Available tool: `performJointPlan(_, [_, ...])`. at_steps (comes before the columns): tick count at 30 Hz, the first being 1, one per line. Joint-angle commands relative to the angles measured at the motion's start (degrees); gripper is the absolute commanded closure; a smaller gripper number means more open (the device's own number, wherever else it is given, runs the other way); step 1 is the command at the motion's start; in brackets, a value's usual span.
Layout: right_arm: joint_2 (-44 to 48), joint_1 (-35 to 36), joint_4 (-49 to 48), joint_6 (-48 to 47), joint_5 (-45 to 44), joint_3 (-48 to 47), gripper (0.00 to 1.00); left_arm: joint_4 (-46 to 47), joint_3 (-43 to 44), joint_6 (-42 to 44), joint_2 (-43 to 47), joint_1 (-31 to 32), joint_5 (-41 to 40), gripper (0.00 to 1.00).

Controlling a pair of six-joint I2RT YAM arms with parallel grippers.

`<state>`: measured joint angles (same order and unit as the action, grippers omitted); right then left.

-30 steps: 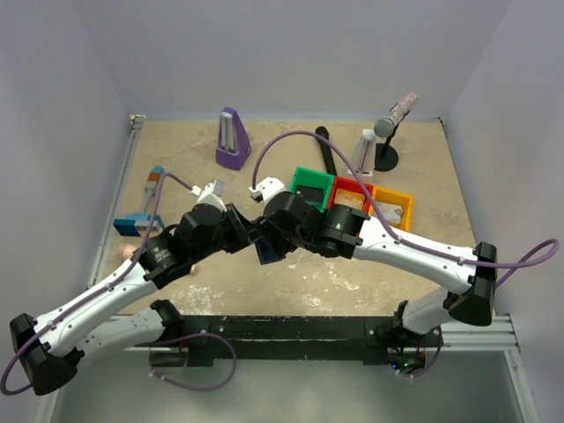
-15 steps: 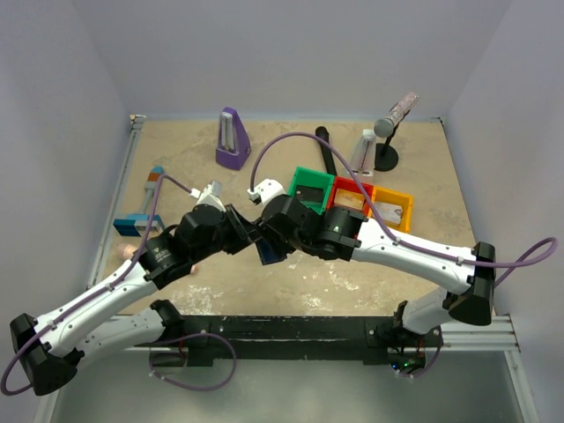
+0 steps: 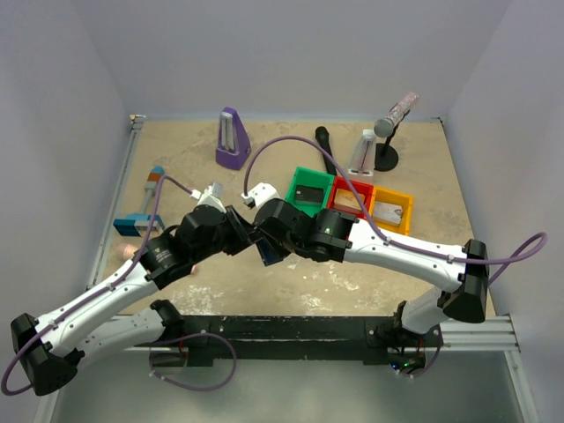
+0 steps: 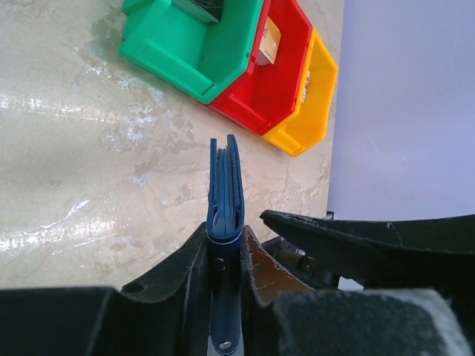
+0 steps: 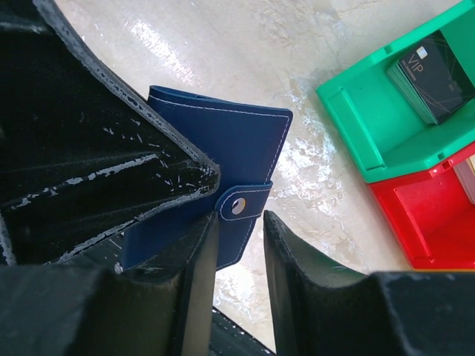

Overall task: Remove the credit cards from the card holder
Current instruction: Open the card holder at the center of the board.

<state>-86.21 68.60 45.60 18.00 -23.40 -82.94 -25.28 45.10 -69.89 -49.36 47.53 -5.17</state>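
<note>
Card holder (image 4: pixel 225 185) clamped in L jaws, snap tab (image 5: pixel 239 206) fastened.

Your left arm (image 3: pixel 106 295) and right arm (image 3: pixel 405 251) reach in from the worktop's near edge and meet tip to tip above its middle. Your left gripper (image 4: pixel 225 236) clamps the card holder (image 4: pixel 225 185) edge-up. Your right gripper (image 5: pixel 241 222) has its fingers narrowly parted.

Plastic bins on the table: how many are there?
3, side by side in one row: green bin, red bin in the middle, yellow bin. None seems hidden.
</note>
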Motion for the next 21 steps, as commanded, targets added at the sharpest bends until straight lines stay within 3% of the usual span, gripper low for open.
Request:
performJointPlan(1, [-1.76,-0.75,0.80,-0.07,-4.82,-1.26,0.71,6.91,0.95,-2.45,2.08,0.64,7.28,1.00])
performJointPlan(13, [-1.68,-0.83,0.89,-0.51,-3.94,-1.35,1.00,7.26,0.60,-1.74,2.52,0.64,7.89,1.00])
performJointPlan(21, [-0.36,-0.92,0.19,-0.42,-4.02,-0.74,1.00,6.56,0.25,-1.30,3.13,0.64,7.63,1.00])
